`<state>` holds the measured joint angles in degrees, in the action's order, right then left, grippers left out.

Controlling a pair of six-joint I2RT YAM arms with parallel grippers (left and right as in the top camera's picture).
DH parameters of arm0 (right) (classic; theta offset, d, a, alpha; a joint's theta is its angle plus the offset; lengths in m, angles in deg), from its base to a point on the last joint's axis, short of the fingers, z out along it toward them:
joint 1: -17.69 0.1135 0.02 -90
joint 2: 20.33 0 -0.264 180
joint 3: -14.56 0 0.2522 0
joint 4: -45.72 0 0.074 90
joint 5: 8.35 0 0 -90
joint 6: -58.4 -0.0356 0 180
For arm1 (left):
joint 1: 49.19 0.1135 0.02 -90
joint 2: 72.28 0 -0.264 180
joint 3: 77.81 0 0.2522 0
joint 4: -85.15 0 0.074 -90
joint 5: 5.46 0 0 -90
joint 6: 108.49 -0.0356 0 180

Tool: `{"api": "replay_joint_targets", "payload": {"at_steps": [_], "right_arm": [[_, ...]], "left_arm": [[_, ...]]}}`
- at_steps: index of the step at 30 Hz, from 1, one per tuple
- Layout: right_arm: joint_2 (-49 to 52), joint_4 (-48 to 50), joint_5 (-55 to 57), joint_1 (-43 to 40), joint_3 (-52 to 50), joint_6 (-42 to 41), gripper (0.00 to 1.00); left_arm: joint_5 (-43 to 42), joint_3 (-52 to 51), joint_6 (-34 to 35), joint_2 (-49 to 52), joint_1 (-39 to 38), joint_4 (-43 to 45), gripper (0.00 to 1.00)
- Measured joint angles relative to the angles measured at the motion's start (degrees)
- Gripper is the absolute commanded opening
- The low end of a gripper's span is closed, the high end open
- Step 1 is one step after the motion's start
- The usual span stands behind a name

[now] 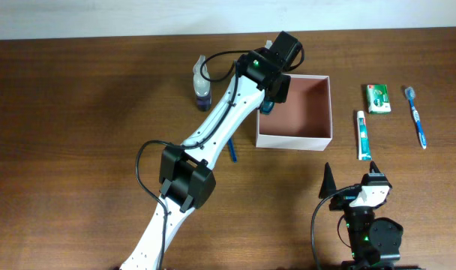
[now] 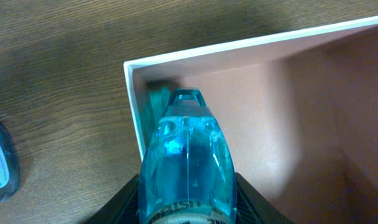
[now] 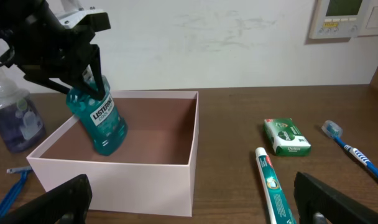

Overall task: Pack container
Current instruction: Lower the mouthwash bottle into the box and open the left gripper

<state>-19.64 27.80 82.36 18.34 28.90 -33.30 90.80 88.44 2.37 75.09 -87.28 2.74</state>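
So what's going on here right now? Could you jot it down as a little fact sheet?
Left fingers: shut on a teal clear plastic mouthwash bottle
Bottle position: tilted, lower end inside the square white-walled open box, near its left wall
Right fingers: open, holding nothing, apart from the box
Outside box: green packet, toothpaste tube, blue toothbrush, blue razor, clear bottle of purple liquid

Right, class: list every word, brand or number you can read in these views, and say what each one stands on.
"LISTERINE": on the label of the teal mouthwash bottle, in the left gripper.
Green packet: white print, too blurred to read.
Toothpaste tube: print too small to read.
Purple-liquid bottle: label unreadable.
Wall panel: display unreadable.
Container: no text.
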Motion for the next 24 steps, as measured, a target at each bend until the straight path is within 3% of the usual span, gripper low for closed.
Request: {"api": "replay_joint_targets", "payload": {"at_steps": [2, 10, 13, 24], "right_arm": [[0.0, 0.0, 0.0, 0.0, 0.0, 0.0, 0.99], [0.0, 0.0, 0.0, 0.0, 0.0, 0.0, 0.99], [0.0, 0.0, 0.0, 0.0, 0.0, 0.0, 0.99], [0.0, 0.0, 0.0, 0.0, 0.0, 0.0, 0.99]], "left_arm": [[0.0, 0.0, 0.0, 0.0, 0.0, -0.1, 0.27], [0.2, 0.0, 0.0, 0.0, 0.0, 0.1, 0.29], [0.3, 0.0, 0.0, 0.0, 0.0, 0.5, 0.4], [0.5, 0.0, -0.3, 0.1, 0.0, 1.5, 0.46]]}}
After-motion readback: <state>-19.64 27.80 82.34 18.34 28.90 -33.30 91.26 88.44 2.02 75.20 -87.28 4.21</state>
